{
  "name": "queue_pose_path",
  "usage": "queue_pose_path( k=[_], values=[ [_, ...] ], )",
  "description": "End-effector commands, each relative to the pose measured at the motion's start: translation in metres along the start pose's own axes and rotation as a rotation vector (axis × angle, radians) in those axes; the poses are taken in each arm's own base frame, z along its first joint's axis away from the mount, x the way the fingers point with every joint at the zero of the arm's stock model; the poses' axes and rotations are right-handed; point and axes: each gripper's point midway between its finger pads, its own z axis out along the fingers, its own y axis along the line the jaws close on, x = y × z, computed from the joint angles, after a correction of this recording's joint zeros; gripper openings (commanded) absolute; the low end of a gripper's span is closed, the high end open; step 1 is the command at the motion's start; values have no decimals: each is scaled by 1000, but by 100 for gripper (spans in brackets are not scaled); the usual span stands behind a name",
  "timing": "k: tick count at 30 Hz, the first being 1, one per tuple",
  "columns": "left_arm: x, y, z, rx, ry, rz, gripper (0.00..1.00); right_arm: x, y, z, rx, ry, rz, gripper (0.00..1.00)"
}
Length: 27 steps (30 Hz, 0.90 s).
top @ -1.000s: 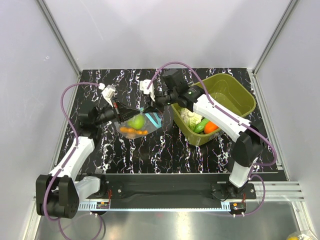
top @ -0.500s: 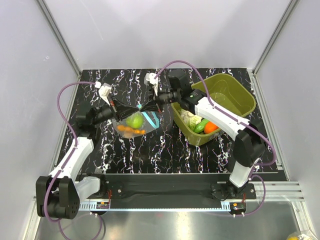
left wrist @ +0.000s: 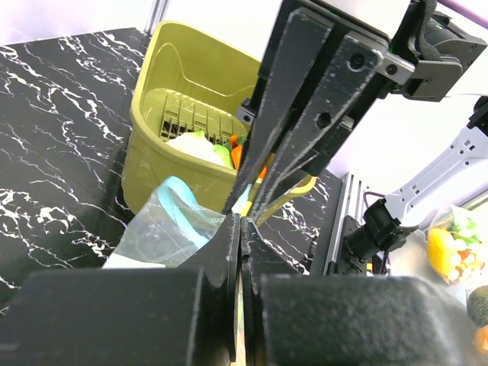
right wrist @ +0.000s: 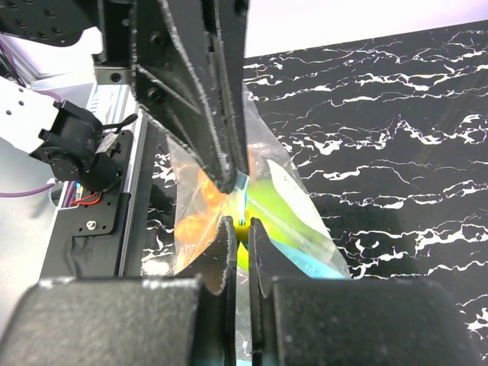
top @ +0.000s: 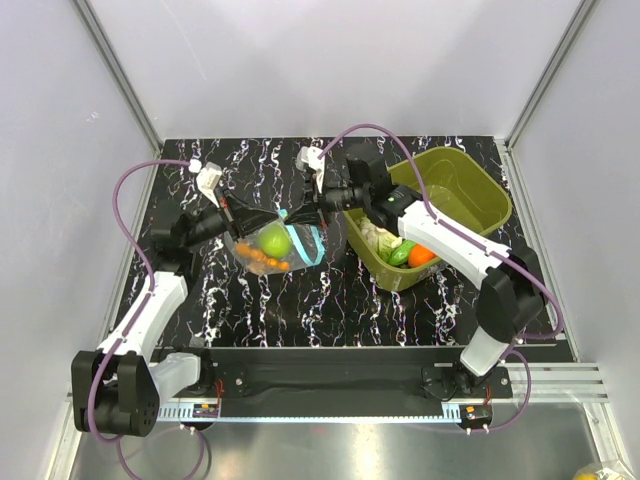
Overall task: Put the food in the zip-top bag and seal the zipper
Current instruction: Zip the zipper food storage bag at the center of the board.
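tub (top: 465, 192): olive, possibly plastic | on: black marbled tabletop (top: 330, 300), right-rear

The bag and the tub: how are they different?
The bag is clear and crinkly; the tub is opaque olive-green. The bag is pinched by the left gripper and right gripper; the tub stands ungripped on the table. Both hold toy food.

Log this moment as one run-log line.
left gripper: shut on zip-top bag mouth | right gripper: shut on same mouth | in bag: green apple, carrot pieces | in tub: cucumber, orange fruit
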Motion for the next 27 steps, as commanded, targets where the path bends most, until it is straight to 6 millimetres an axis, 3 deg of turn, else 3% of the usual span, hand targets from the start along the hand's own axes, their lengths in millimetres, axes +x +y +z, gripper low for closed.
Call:
queue_pose_path(
  k=[1, 4, 5, 8, 9, 10, 12, 17, 21, 24, 25, 27],
  values=[
    [-44, -19, 3, 50, -89, 181, 0, 16, 3, -13, 25, 62, 58, 0],
    [-23, -9, 3, 47, -41, 139, 0, 15, 4, -17, 37, 95, 76, 0],
    [-18, -7, 2, 50, -29, 130, 1, 7, 4, -19, 41, 95, 67, 0],
    [0, -9, 2, 73, 22, 116, 20, 8, 11, -26, 55, 154, 137, 0],
    [10, -12, 3, 85, 56, 116, 34, 9, 14, -28, 55, 169, 159, 0],
    [12, -16, 4, 93, 72, 128, 38, 12, 22, -32, 53, 192, 186, 0],
    [29, -20, 7, 102, 138, 136, 46, 13, 30, -36, 54, 206, 228, 0],
    [38, -31, 9, 122, 196, 153, 52, 17, 54, -48, 46, 255, 379, 0],
    [48, -23, 9, 95, 204, 130, 61, 31, 59, -52, 62, 325, 446, 0],
    [54, -6, 10, 34, 195, 120, 93, 51, 54, -51, 75, 380, 463, 0],
    [56, -3, 11, 25, 192, 117, 99, 56, 53, -50, 73, 393, 465, 0],
    [62, 8, 14, 28, 195, 127, 99, 70, 45, -45, 78, 422, 457, 0]
  ],
)
